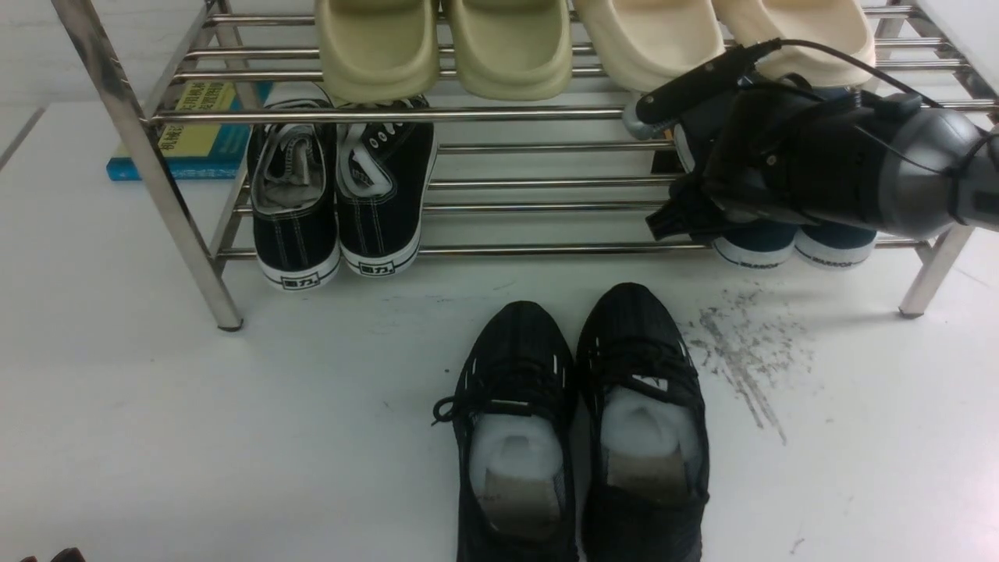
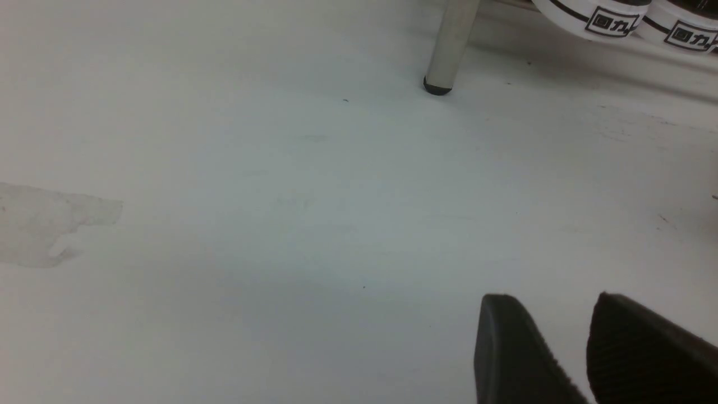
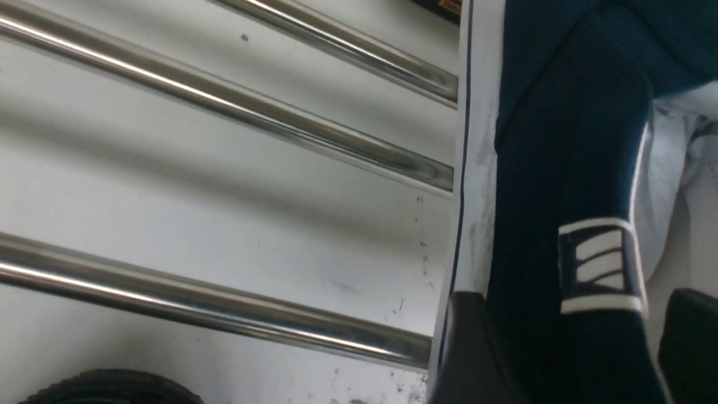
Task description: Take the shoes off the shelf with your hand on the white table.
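The white table (image 1: 156, 437) was seen to carry the shelf (image 1: 390, 115). The shoes (image 1: 796, 246) were lodged side by side at the right end of the shelf's lower tier, their long axes laid across the bars and the heels at the shelf's front bar. The right gripper (image 3: 572, 353), set in at the shelf's right end, was much the nearer, so a pull out over the shelf's front was judged to follow the shoes' length. Its jaws were held wide astride one shoe's side wall, one finger by the white sole and the other inside the opening; a firm clamp could not be confirmed. The left gripper (image 2: 578, 348), parted and empty, was placed off the shelf's left front leg, well apart from the pair.
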